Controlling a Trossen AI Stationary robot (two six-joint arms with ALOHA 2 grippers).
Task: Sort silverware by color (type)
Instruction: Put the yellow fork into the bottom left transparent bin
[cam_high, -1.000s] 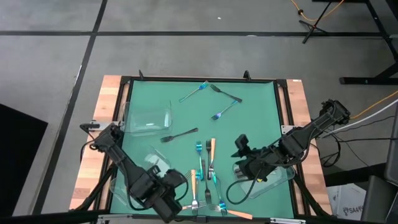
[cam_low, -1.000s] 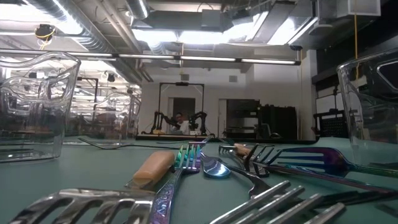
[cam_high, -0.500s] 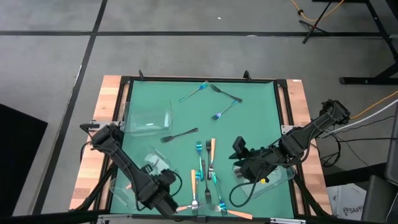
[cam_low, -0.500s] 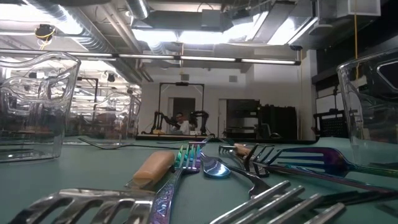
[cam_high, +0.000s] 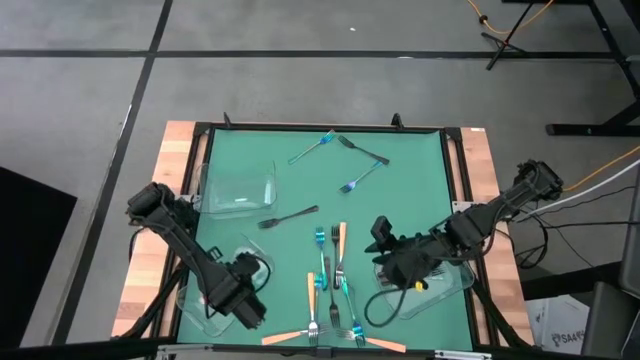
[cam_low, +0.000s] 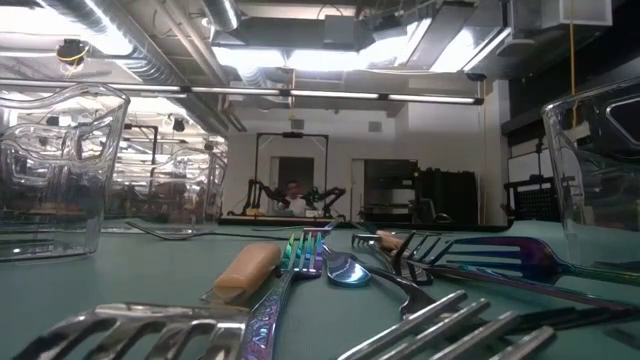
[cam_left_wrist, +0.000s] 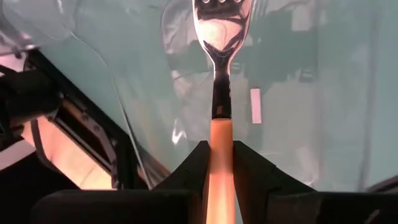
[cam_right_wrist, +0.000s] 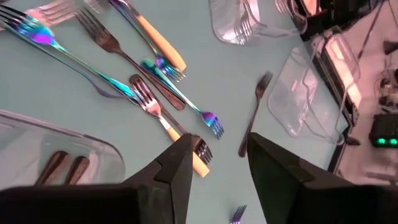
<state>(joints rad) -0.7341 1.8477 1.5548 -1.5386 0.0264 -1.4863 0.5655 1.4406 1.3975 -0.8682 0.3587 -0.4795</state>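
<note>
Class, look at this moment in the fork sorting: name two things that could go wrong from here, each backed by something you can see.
1. The left tool pinches only the handle of an orange-handled fork, leaving most of its length free; it might twist or slip before release over the clear tray.
2. The right tool hangs open beside crowded forks; closing among them could catch two at once.

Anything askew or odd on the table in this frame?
Nothing is damaged or spilled. The forks still lie mixed by colour in the pile at the near middle, with three more at the far edge. The left gripper holds an orange-handled fork over its tray.
</note>
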